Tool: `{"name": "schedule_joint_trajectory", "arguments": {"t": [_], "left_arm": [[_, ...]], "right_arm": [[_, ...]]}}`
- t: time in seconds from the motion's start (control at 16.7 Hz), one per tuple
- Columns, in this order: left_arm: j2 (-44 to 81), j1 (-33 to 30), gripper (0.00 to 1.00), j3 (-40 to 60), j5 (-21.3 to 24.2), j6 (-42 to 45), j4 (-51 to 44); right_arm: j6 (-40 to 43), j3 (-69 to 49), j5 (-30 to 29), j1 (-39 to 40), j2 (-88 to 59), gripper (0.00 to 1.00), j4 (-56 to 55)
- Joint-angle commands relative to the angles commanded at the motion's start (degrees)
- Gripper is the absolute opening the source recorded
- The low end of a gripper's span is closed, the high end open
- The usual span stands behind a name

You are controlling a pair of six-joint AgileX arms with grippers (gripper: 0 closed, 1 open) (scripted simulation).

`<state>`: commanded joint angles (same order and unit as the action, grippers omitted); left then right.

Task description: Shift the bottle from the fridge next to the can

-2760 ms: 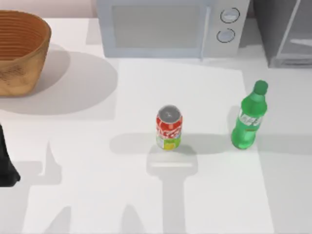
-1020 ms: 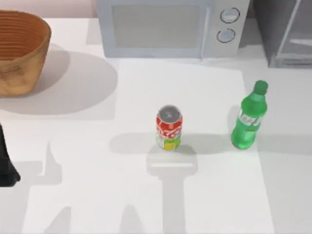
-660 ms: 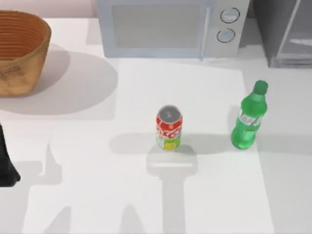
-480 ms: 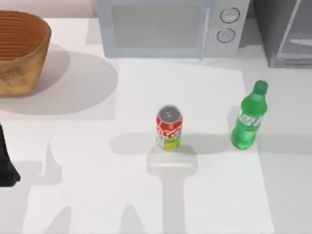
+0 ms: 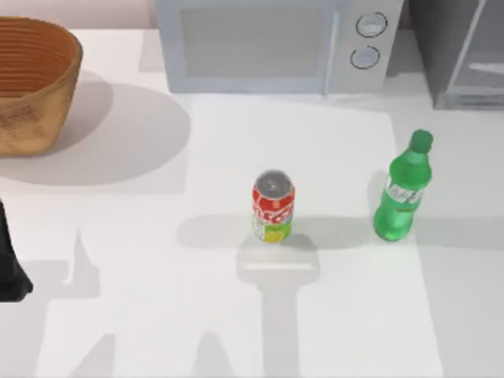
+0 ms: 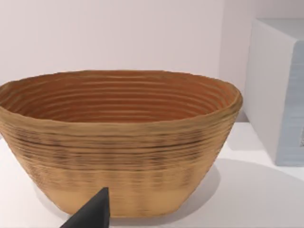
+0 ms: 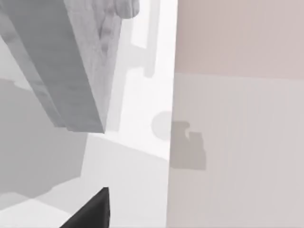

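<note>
Two drinks stood on the table [image 5: 118,260] in the top view: the can [image 5: 272,206] near the middle and the bottle [image 5: 402,193] upright to its right, apart from it and well clear of the fridge [image 5: 461,51] at the far right corner. So the bottle was already out on the open surface, and we judged the task close to done or done, unless it was wanted closer to the can.

Our left arm [image 5: 9,264] sat parked at the near left edge, its wrist camera facing the wicker basket [image 6: 118,142], with the microwave [image 5: 276,43] beyond. We could not tell how wide either pincer stood, since one dark fingertip was all either wrist view gave.

From here the risk lay in the bottle itself. Being tall and slim, it could topple if a finger brushed its cap, and a push toward the can could knock the can over too.
</note>
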<state>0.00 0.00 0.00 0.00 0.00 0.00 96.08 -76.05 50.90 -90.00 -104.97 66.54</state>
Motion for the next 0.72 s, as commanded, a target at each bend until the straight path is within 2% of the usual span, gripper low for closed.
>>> {"name": "schedule_joint_trajectory", "arguments": {"t": [0.48, 0.72], "left_arm": [[0.0, 0.0, 1.0, 0.0, 0.0, 0.0, 0.0], [0.0, 0.0, 1.0, 0.0, 0.0, 0.0, 0.0]], "right_arm": [[-43.1, 0.8, -5.3, 24.7, -0.4, 1.0, -33.6], [-55.7, 1.2, -7.1, 34.0, -0.3, 1.0, -45.5]]}}
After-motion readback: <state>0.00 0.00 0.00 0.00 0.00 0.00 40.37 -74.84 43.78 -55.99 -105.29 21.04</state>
